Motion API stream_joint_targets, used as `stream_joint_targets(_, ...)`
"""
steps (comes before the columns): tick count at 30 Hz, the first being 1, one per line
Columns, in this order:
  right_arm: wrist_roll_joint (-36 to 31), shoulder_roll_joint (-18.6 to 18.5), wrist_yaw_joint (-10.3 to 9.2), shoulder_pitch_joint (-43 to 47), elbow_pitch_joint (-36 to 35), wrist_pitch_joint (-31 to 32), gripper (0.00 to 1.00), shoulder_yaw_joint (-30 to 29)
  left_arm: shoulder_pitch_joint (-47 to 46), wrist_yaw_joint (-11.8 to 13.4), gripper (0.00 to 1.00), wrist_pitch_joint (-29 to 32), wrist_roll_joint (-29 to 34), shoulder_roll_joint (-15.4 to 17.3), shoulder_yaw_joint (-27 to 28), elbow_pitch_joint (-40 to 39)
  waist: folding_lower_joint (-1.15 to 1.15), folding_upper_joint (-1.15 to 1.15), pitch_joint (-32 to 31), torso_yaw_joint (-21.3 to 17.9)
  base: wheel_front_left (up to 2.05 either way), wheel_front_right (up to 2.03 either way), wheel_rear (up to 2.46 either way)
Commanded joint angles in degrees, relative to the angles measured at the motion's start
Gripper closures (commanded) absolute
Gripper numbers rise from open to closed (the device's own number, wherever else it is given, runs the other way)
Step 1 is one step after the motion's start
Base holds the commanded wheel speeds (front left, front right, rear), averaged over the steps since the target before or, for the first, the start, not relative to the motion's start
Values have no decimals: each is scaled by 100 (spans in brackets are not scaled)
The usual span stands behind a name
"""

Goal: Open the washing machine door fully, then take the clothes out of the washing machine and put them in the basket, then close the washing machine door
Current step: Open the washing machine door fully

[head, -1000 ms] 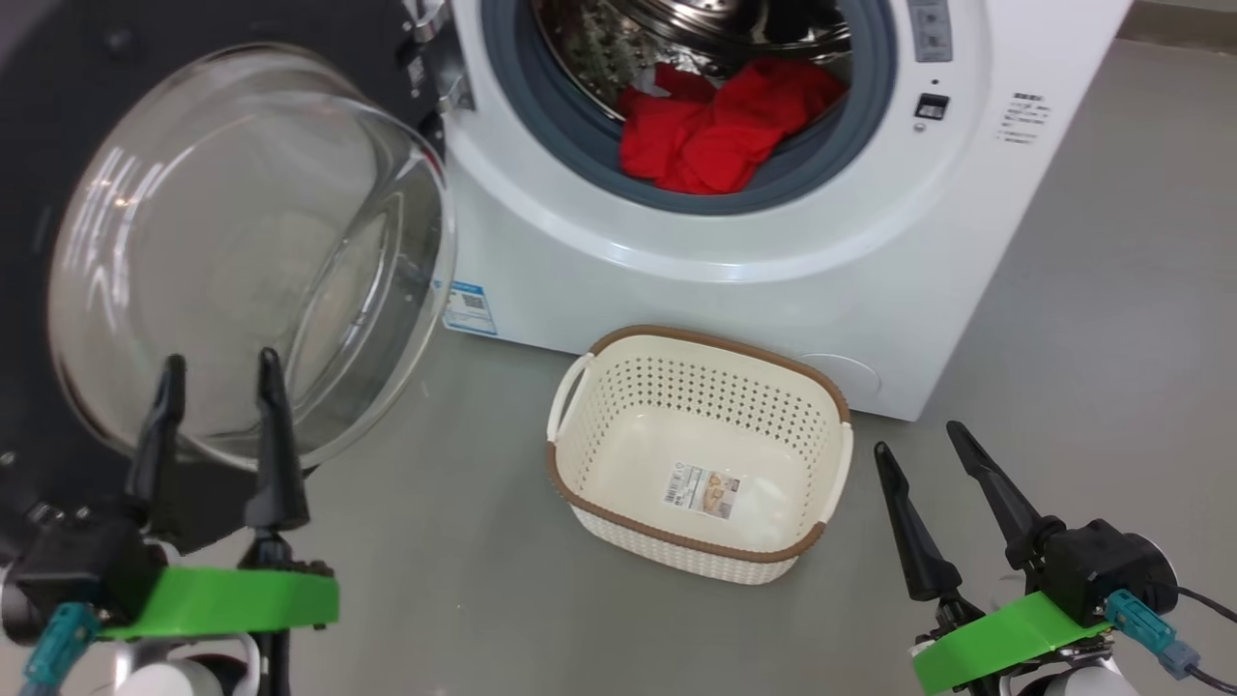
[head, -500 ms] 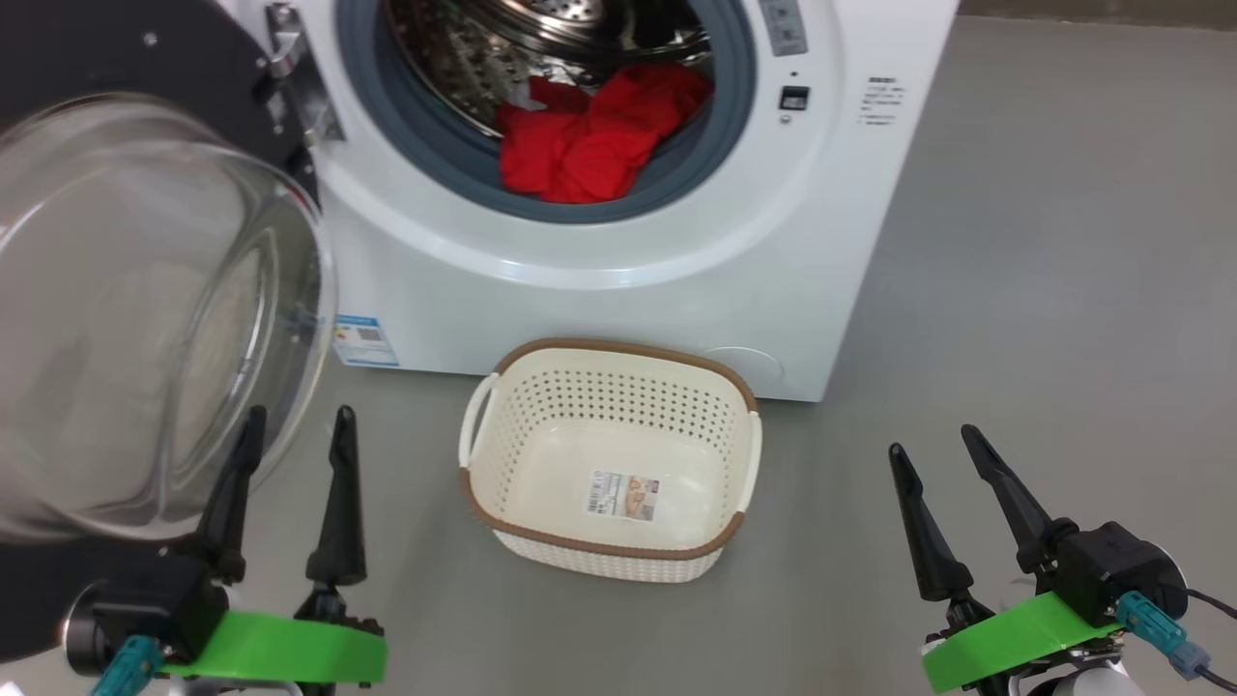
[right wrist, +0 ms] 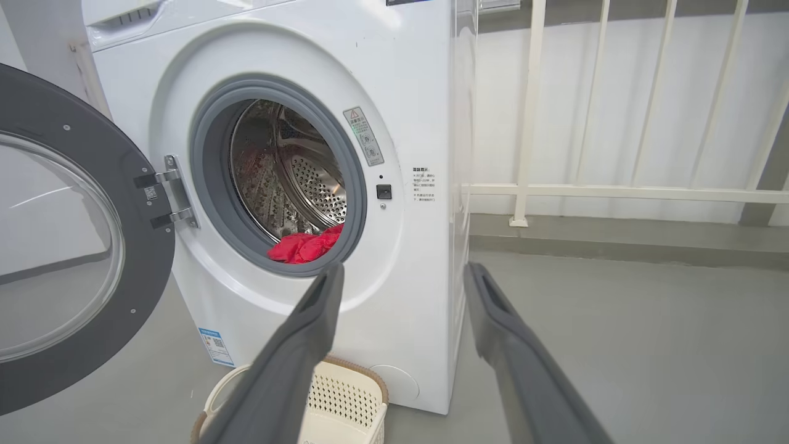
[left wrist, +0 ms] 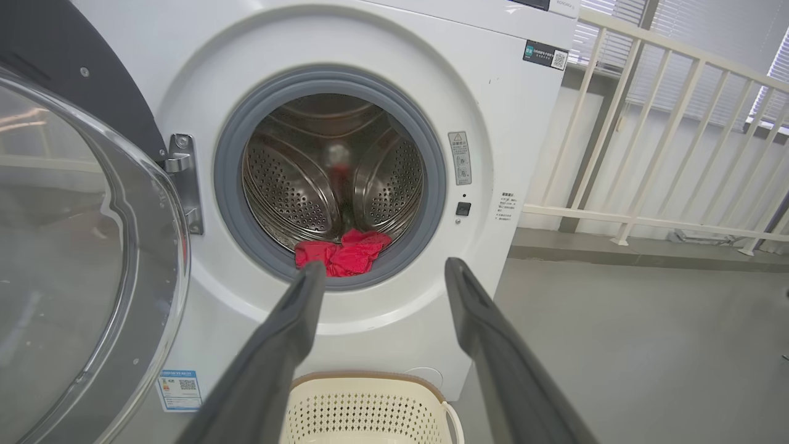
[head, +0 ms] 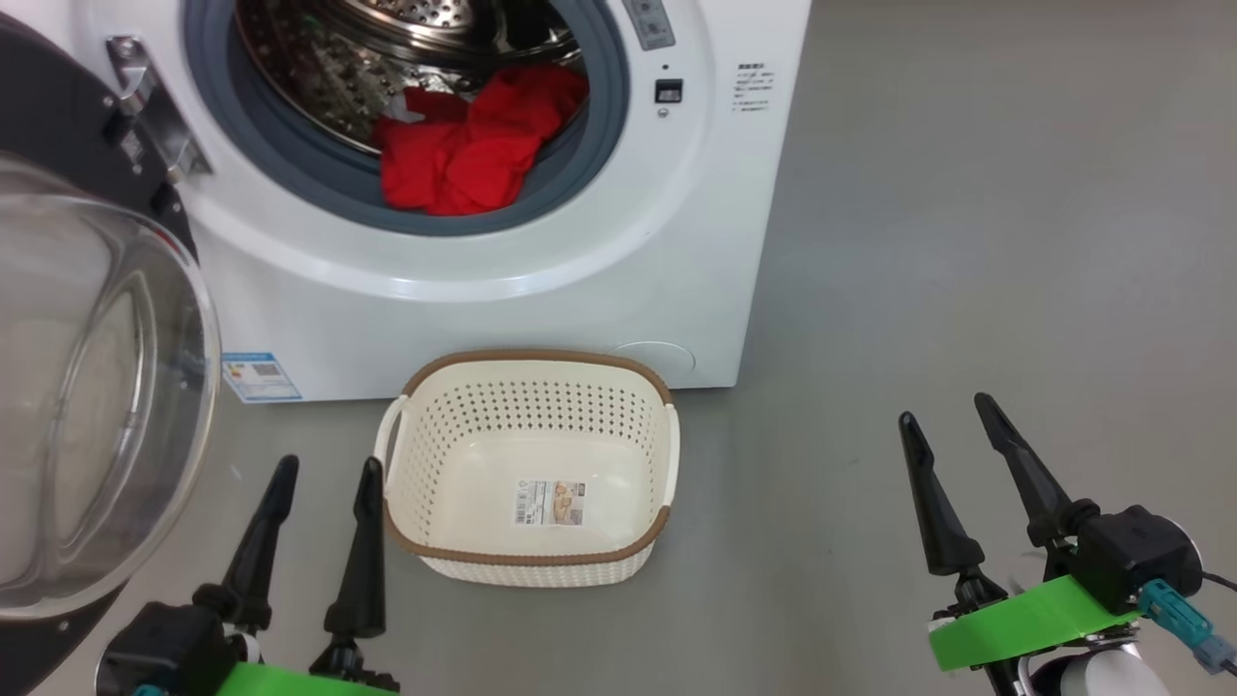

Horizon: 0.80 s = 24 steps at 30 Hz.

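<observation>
The washing machine (head: 580, 290) stands white at the top of the head view, its drum open. The washing machine door (head: 87, 387) hangs swung out at the left, clear glass bowl bulging toward me. The clothes (head: 464, 145), a bright red heap, lie at the drum's front lip on the grey gasket. On the floor before the machine sits the basket (head: 541, 360), holding nothing but its sticker. My left gripper (head: 329, 466) stands open just left of the basket. My right gripper (head: 945, 410) is open over bare floor at the right. The left wrist view shows the clothes (left wrist: 342, 256) beyond the open left gripper (left wrist: 385, 266).
A blue label (head: 259, 377) marks the machine's lower front. A white railing (left wrist: 647, 123) runs along the wall right of the machine. Grey floor (head: 966, 242) stretches wide on the right. The door's glass reaches close to my left arm.
The head view has swung right, so machine, door and basket sit further left in it. My left gripper now shows beside the basket, no longer before the door glass. Both grippers stay open.
</observation>
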Motion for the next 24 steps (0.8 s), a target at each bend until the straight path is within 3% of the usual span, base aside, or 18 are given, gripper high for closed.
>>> stream_joint_targets(1,-12,3,35,-138,-204,-51,0,88,-44,-56,0,-53,-36,83,221,-124,0,0,-13,-109,0,0,0)
stream_joint_targets(24,-21,3,35,701,-726,-52,0,-356,849,102,0,-114,-36,109,478,-202,0,0,-537,-388,0,0,0)
